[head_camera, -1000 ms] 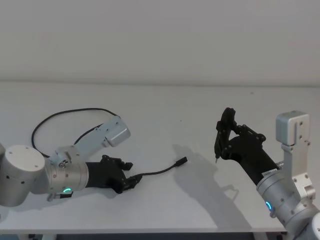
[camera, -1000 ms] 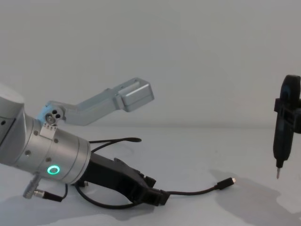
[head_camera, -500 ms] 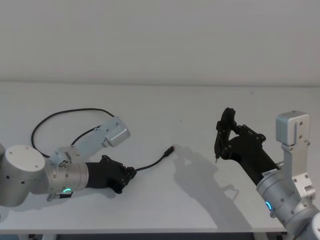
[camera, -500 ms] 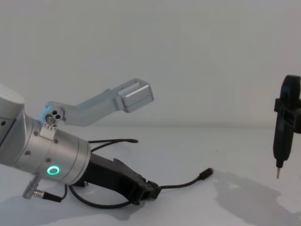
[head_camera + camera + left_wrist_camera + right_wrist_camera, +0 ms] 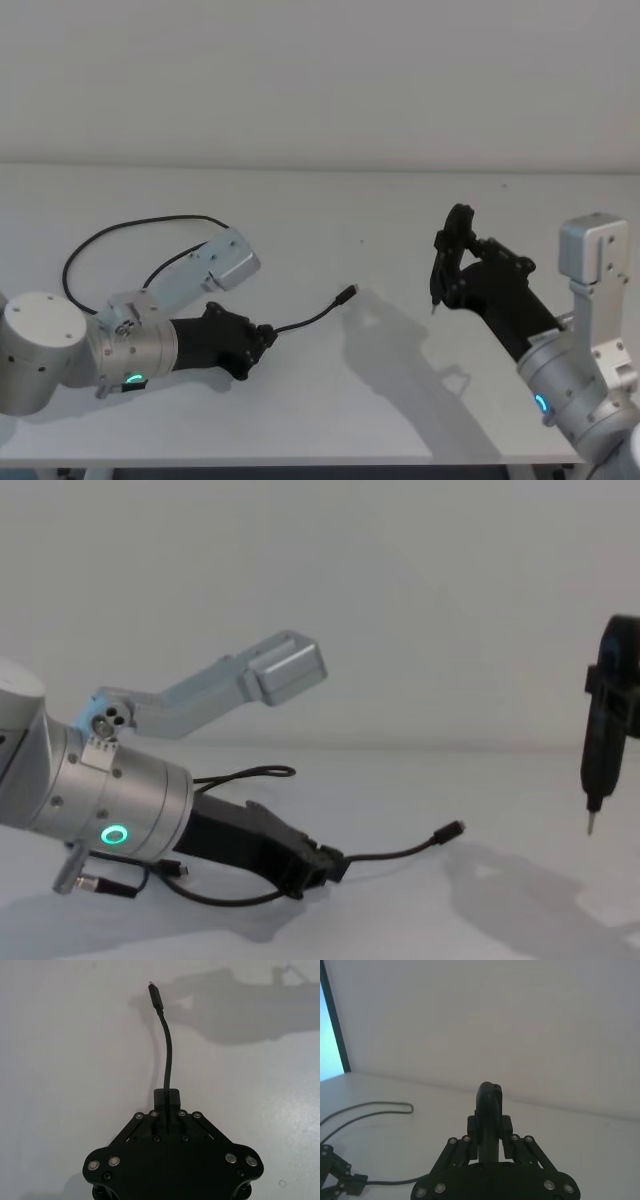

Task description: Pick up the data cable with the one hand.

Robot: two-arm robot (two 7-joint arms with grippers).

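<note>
The data cable [image 5: 310, 320] is a thin black line that curves from my left gripper [image 5: 262, 343] toward its small plug [image 5: 346, 292], which hangs just above the white table [image 5: 330, 220]. The rest of the cable loops behind the left arm [image 5: 120, 232]. My left gripper [image 5: 332, 864], black on a silver wrist with a green ring, is shut on the data cable [image 5: 395, 852] low over the table. In the left wrist view the jaws [image 5: 166, 1096] pinch the cable [image 5: 168, 1055] and the plug [image 5: 155, 996] points away. My right gripper [image 5: 434, 292] hovers at the right, shut on a thin pointed tool.
The white table spreads wide between the two arms, with a plain wall behind. A short black wire with a silver connector [image 5: 95, 884] hangs under the left wrist. The right gripper [image 5: 592, 820] hangs high at the right edge of the chest view.
The left gripper closed on the cable and lifted slightly, drawing it left; the plug end rose off the table. The right arm shifted a little.
</note>
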